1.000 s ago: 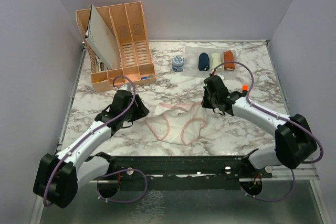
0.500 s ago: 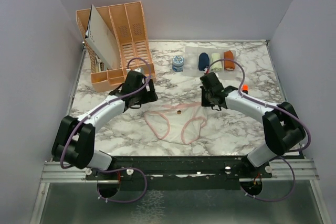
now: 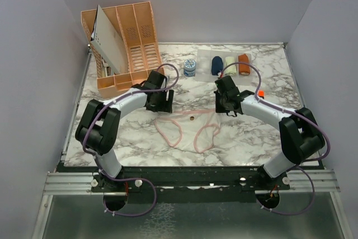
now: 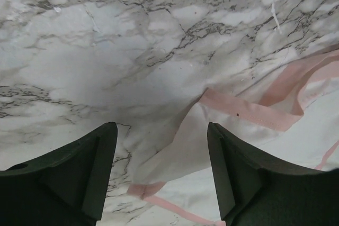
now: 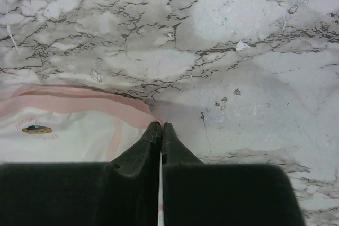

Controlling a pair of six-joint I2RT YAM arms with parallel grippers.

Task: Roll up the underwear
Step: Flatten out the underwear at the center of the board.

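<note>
The whitish-pink underwear [image 3: 187, 130] lies spread flat on the marble table, its waistband toward the back. My left gripper [image 4: 161, 152] hangs open over the waistband's left corner [image 4: 222, 107], the cloth lying loose between its fingers [image 4: 90, 168]. My right gripper [image 5: 161, 126] is shut on the right corner of the pink waistband [image 5: 79, 104], and a thin strip of cloth shows between its jaws. In the top view the left gripper [image 3: 159, 104] and right gripper [image 3: 226, 107] stand at the two waistband corners. The navy underwear [image 3: 216, 65] lies rolled at the back.
A cream bundle [image 3: 230, 64] and a rust-orange bundle [image 3: 244, 63] lie beside the navy roll. A small blue-and-white jar [image 3: 189, 68] stands to their left. An orange file organizer [image 3: 126, 43] fills the back left. A small orange object [image 3: 260, 93] lies near the right arm.
The left arm has swung back and rightward to the waistband's left corner, and its jaws have opened. The underwear lies flatter, its waistband pulled straighter. The right gripper has barely moved.
</note>
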